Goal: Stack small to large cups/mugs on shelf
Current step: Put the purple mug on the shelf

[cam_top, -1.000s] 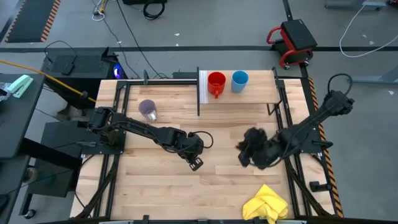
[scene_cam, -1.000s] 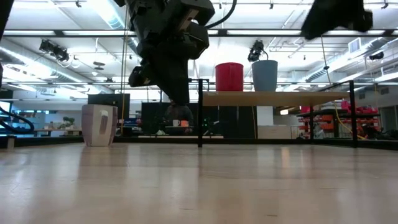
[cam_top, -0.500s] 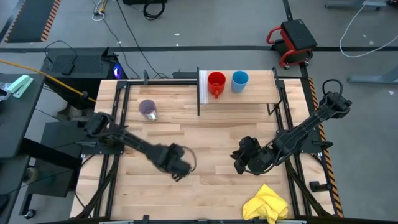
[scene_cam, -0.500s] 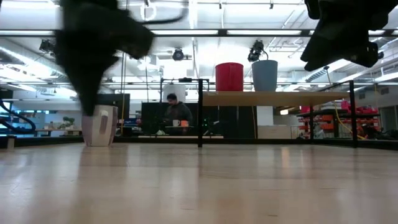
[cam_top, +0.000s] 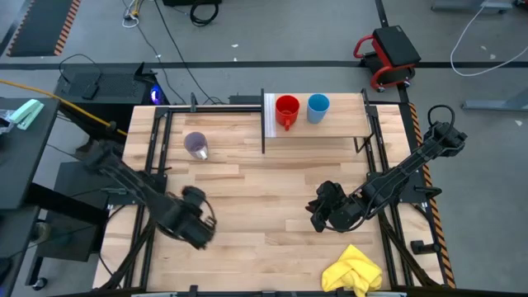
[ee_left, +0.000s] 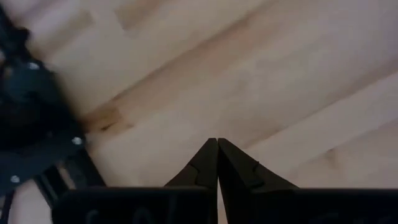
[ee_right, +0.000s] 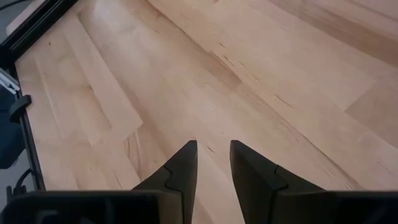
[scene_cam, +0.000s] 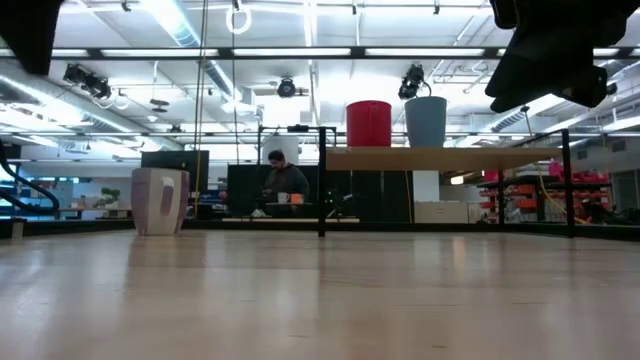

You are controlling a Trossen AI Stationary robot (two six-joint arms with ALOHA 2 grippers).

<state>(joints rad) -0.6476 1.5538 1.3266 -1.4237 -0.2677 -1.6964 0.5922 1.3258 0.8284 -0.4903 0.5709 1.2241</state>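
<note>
A red mug [cam_top: 286, 110] and a light-blue cup [cam_top: 318, 107] stand upright side by side on the shelf [cam_top: 338, 125] at the table's far edge; the low view shows the red mug [scene_cam: 369, 123] and the blue cup [scene_cam: 426, 121] on its board [scene_cam: 440, 156]. The purple-grey cup [cam_top: 196, 145] [scene_cam: 160, 200] stands on its base on the table at the far left. My left gripper [cam_top: 196, 229] [ee_left: 217, 143] is shut and empty, above the table's near left. My right gripper [cam_top: 317, 216] [ee_right: 212, 147] hangs open and empty over the right half.
A crumpled yellow cloth [cam_top: 353, 271] lies at the near right edge. Black rails [cam_top: 158, 157] run along the table's left and right sides. A person [scene_cam: 285, 185] sits in the room beyond the far edge. Bare planks [cam_top: 256, 190] lie between the two arms.
My left gripper has swung quickly from the table's middle toward the near left, rising and turning as it went. My right gripper has sunk a little toward the near edge, then kept still. The cups have stayed where they were.
</note>
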